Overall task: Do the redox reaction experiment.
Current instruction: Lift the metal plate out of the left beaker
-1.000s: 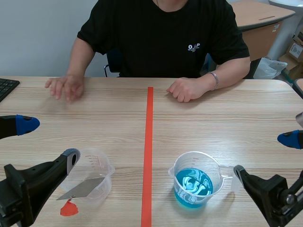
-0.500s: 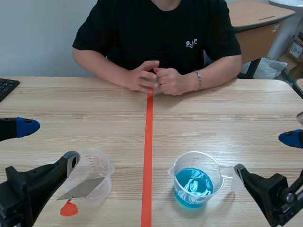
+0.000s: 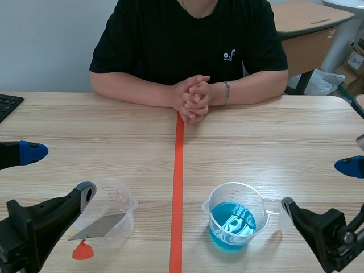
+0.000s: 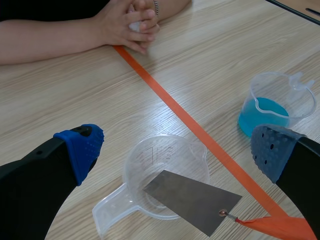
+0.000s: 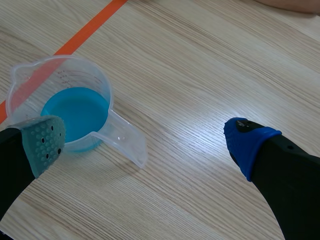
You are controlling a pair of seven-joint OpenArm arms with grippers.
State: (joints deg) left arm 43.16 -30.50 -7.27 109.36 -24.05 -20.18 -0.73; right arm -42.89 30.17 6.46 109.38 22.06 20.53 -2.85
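Person's hands (image 3: pixel 192 98) are now clasped together at the table's (image 3: pixel 296 142) far edge, on the end of the tape line (image 3: pixel 177 187). A second ago they lie apart, one on each side. Forearms (image 3: pixel 128 88) now rest along that edge.

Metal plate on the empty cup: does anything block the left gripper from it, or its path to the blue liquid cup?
Nothing visible does. The left gripper is open, the metal plate just ahead on the clear cup. Only flat tape lies between it and the blue liquid cup; the person's hands are far off.
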